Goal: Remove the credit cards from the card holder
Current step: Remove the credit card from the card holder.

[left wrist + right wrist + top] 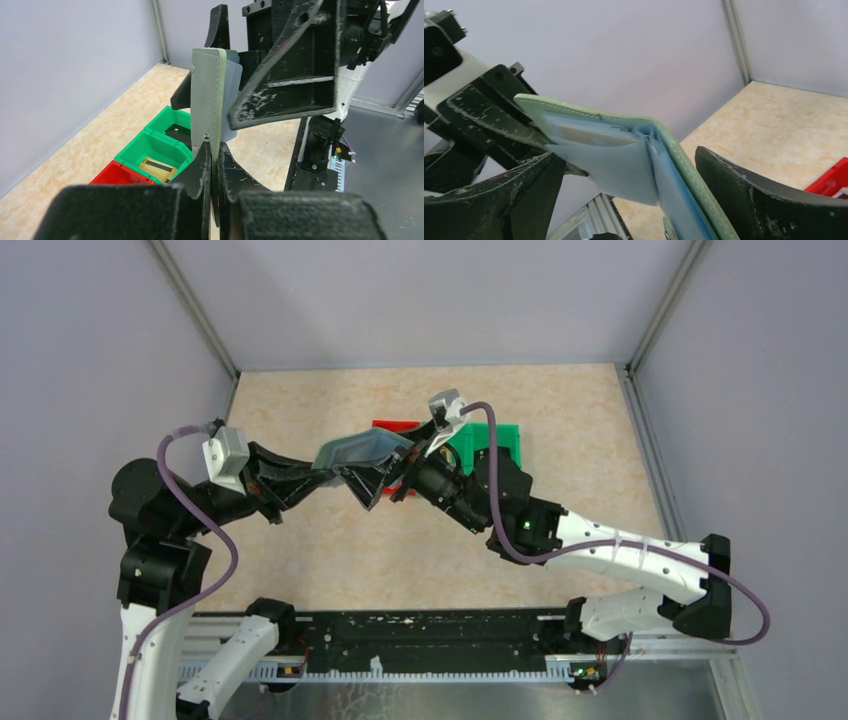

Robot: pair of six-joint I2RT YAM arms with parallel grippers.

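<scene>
The pale grey-green card holder [355, 448] hangs in the air over the table, and my left gripper [330, 472] is shut on its lower edge. It shows edge-on and upright in the left wrist view, card holder [207, 95] pinched by the left gripper [216, 155]. My right gripper [639, 200] is open, one finger on each side of the holder's [684, 165] spread bluish pockets, gripping nothing. A pale credit card [584, 136] sits inside a pocket. Another pale card with a dark stripe [156, 167] and a dark card [179, 132] each lie in a green bin.
Two green bins [150, 147] and a red bin [117, 176] stand in a row on the table below the grippers; from above they are the red bin [395, 427] and green bin [505, 445]. Grey walls close in the table's far and side edges.
</scene>
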